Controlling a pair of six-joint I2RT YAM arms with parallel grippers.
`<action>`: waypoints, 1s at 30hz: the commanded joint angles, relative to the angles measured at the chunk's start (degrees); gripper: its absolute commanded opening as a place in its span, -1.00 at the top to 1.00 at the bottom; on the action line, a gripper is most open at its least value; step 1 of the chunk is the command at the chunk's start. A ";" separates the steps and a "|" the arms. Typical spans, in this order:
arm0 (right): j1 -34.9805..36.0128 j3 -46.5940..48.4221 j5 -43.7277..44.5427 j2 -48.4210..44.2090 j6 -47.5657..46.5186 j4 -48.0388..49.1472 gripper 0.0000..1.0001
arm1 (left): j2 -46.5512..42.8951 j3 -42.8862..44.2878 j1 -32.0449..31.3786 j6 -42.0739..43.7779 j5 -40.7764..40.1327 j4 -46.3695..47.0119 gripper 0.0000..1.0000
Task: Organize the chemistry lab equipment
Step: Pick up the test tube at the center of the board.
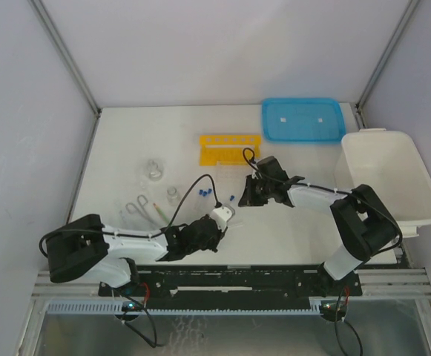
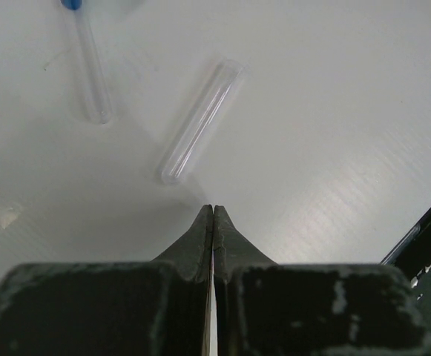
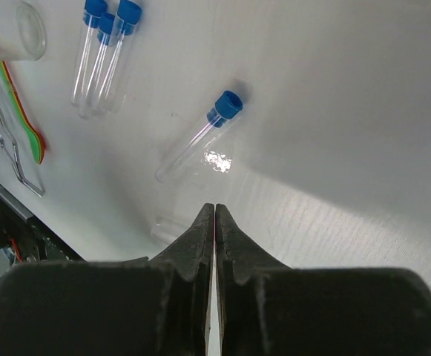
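Note:
Both grippers hover low over the white table, shut and empty. My left gripper (image 2: 213,210) (image 1: 227,214) points at a clear tube with no cap in view (image 2: 200,122) lying just ahead; a blue-capped tube (image 2: 89,63) lies further left. My right gripper (image 3: 214,208) (image 1: 244,199) is just short of a single blue-capped tube (image 3: 200,133) (image 1: 230,199). Three more blue-capped tubes (image 3: 104,52) (image 1: 204,193) lie together. The yellow tube rack (image 1: 230,147) stands behind. Glass vessels (image 1: 153,169) (image 1: 172,194), thin tongs (image 1: 136,210) and the green-tipped stick (image 1: 157,210) lie at the left.
The blue lid (image 1: 303,119) lies at the back right. The big white tub (image 1: 388,174) stands at the right edge. A glass vessel (image 3: 18,30), tongs (image 3: 7,148) and the stick (image 3: 26,111) show at the left of the right wrist view.

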 commanded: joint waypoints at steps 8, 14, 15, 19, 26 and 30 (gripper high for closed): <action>3.22 1.49 2.75 -0.99 -0.31 0.04 1.00 | 4.83 3.60 0.95 0.46 -0.21 4.07 0.99; 4.11 0.33 3.49 -0.06 -0.05 0.46 1.00 | 4.00 2.37 2.59 1.01 -0.33 3.97 0.99; 4.26 0.11 3.76 0.02 0.02 0.45 1.00 | 3.80 2.15 2.96 1.21 -0.33 3.82 0.99; 4.64 -0.66 4.51 -0.10 0.11 0.30 1.00 | 3.13 1.87 4.29 2.17 0.21 3.75 0.99; 5.43 -2.56 5.01 0.48 0.37 0.88 1.00 | 3.33 3.45 5.35 3.89 0.80 2.29 0.99; 6.42 -3.96 5.36 0.13 0.71 1.04 1.00 | 3.39 4.24 5.63 4.44 0.72 1.70 0.99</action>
